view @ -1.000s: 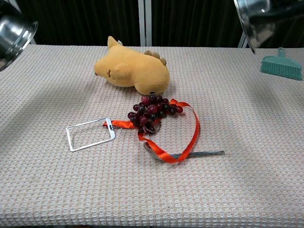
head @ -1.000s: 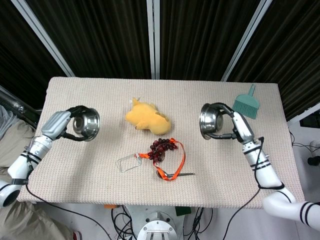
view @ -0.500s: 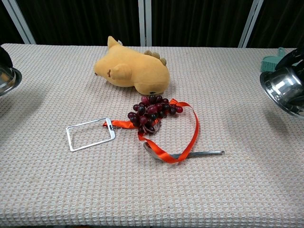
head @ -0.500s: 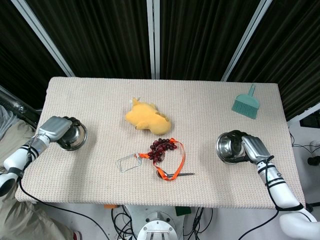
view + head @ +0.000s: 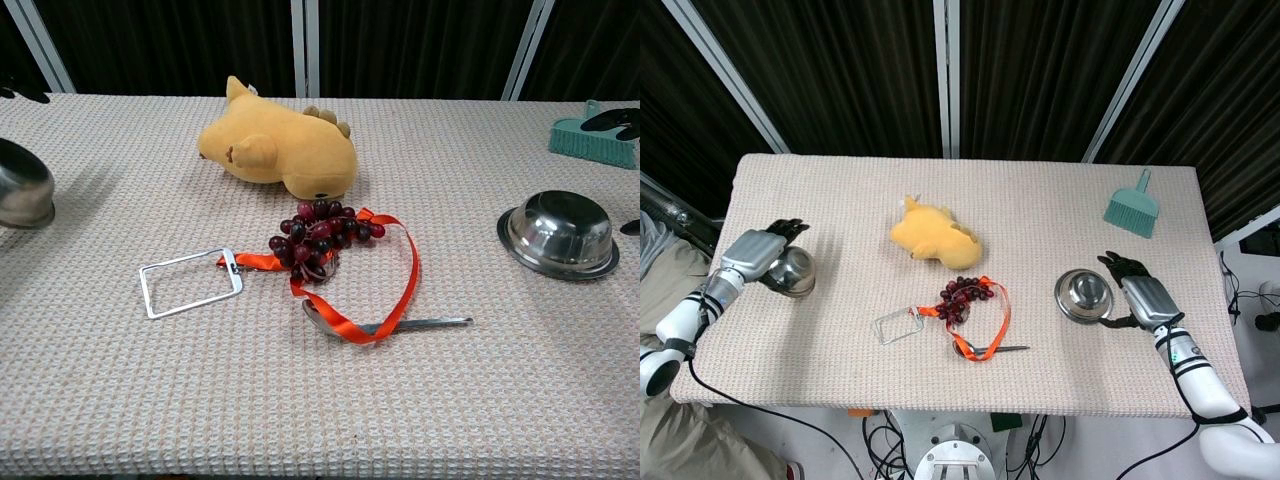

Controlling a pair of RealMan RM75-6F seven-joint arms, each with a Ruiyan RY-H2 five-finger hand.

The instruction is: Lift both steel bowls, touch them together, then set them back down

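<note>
The left steel bowl (image 5: 795,272) (image 5: 22,186) sits tilted on the table near its left edge. My left hand (image 5: 755,254) is just beside it with fingers spread, and only dark fingertips (image 5: 22,93) show in the chest view. The right steel bowl (image 5: 1086,296) (image 5: 560,233) sits rim down, at the right. Beside it on the right is my right hand (image 5: 1143,297), its fingers (image 5: 615,119) apart around the bowl without gripping it.
A yellow plush toy (image 5: 934,236) lies mid-table. In front of it are red grapes (image 5: 962,293), an orange ribbon (image 5: 1003,318), a spoon (image 5: 400,324) and a clear card holder (image 5: 899,326). A teal brush (image 5: 1131,208) lies at the back right.
Both bowls came down from the air onto the table. Both hands have let go and spread their fingers beside the bowls.
</note>
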